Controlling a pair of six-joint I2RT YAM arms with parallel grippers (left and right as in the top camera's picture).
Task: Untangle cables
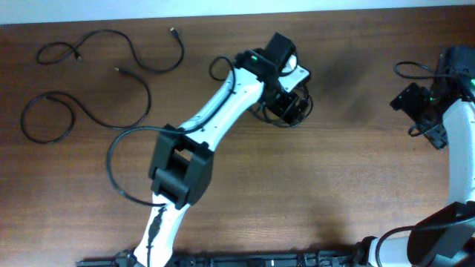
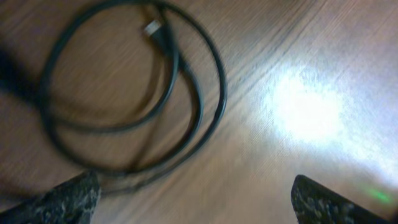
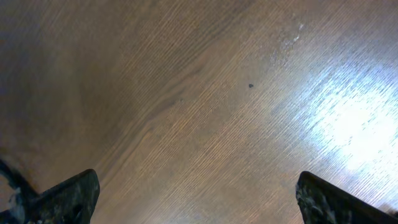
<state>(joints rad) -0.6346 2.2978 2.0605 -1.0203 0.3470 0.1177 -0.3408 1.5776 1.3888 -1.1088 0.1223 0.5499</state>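
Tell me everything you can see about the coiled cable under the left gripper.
The coiled cable is a thin, black, rubbery-looking cord lying flat on the wooden table in a few loose, overlapping loops. One end carries a small silvery plug lying inside the coil. The open left gripper hovers over it; the lowest loop runs close to one finger, contact unclear. Blur hides finer detail.

thin black cord coiled in overlapping loops — flat on the wood near table centre, small silvery plug tip lying inside the coil | second thin black cord — loose wavy strand, far left corner, both ends free | third thin black cord just beside it, one end looped, seemingly not crossing
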